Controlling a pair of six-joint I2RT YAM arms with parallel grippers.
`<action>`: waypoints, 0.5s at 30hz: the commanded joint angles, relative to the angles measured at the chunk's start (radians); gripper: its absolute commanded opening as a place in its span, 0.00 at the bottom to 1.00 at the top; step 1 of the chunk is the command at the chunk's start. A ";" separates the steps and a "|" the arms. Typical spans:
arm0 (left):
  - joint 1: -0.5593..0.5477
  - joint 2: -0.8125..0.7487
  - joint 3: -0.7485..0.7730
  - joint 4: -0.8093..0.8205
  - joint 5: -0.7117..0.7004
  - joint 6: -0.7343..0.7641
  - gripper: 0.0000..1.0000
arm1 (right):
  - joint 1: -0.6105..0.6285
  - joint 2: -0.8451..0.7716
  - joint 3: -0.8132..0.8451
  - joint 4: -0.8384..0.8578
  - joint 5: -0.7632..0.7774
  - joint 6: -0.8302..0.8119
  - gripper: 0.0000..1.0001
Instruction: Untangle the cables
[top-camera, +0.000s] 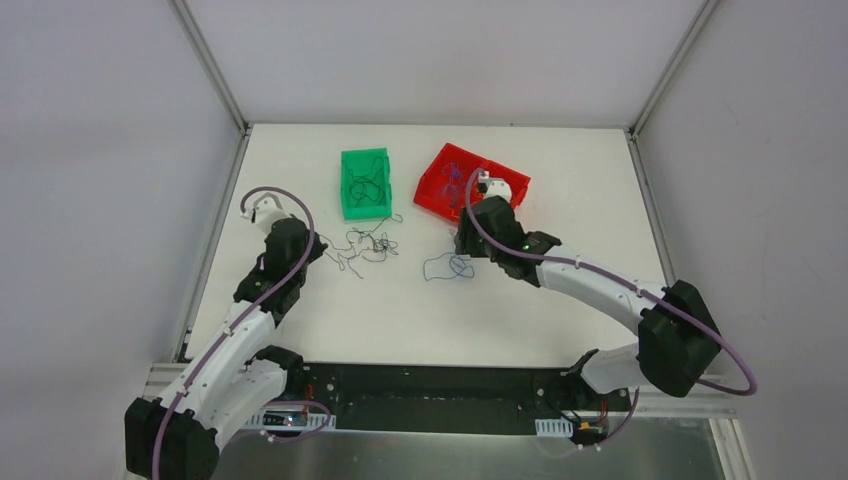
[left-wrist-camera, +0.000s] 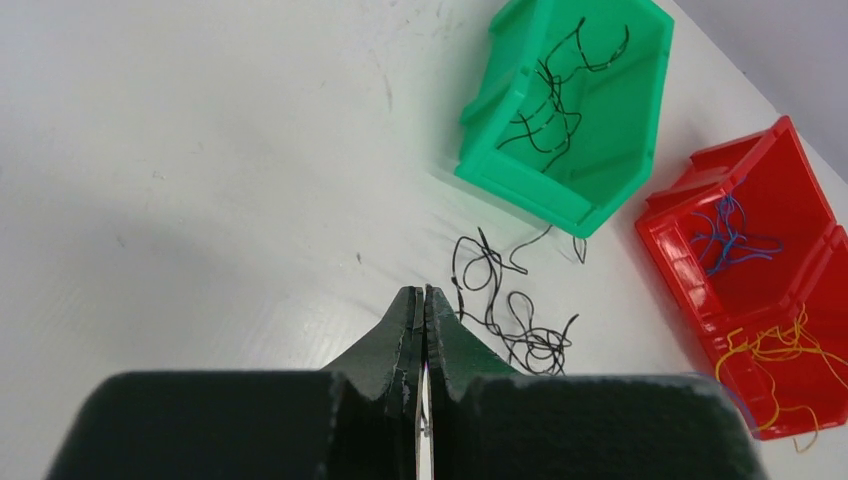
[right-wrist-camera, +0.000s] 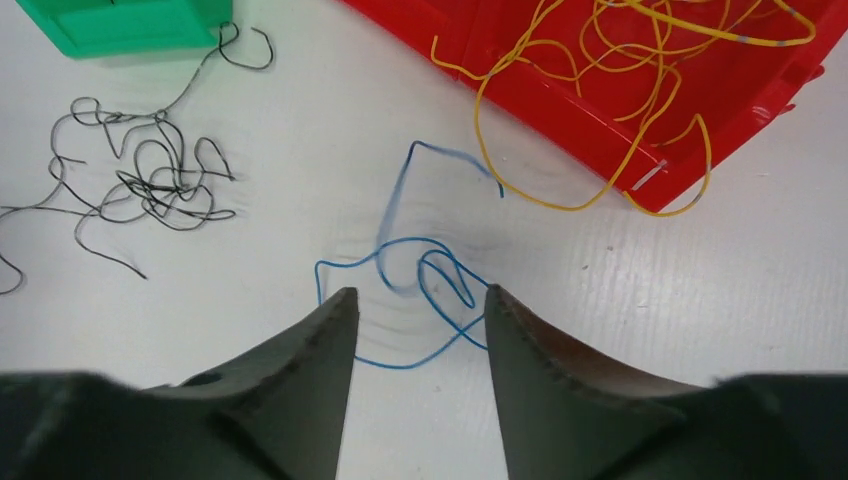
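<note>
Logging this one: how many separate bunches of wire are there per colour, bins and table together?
Black: 2, black bunch in the green bin, black tangle on the table.
Blue: 2, blue bunch in the red bin, blue loops on the table.
Yellow: 1, yellow bunch in the red bin, hanging over its rim.
Total: 5

The table (top-camera: 420, 310) is white and flat. Plain pale walls (top-camera: 100, 150) stand round it at the back, the left and the right. Thin silver bars (top-camera: 210, 65) go up the back corners and run along the table's sides. A black strip (top-camera: 430, 385) lies along the near edge, with a shiny grey metal sheet (top-camera: 400, 455) just past it. The light is soft and even.
</note>
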 joint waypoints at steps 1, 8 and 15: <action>-0.001 0.005 0.044 0.041 0.097 0.042 0.00 | 0.072 -0.001 0.032 -0.095 0.103 -0.033 0.71; -0.001 -0.006 0.040 0.051 0.121 0.043 0.00 | 0.139 0.093 0.092 -0.190 0.084 -0.115 0.99; -0.001 -0.010 0.038 0.060 0.137 0.051 0.00 | 0.191 0.333 0.265 -0.284 0.142 -0.196 1.00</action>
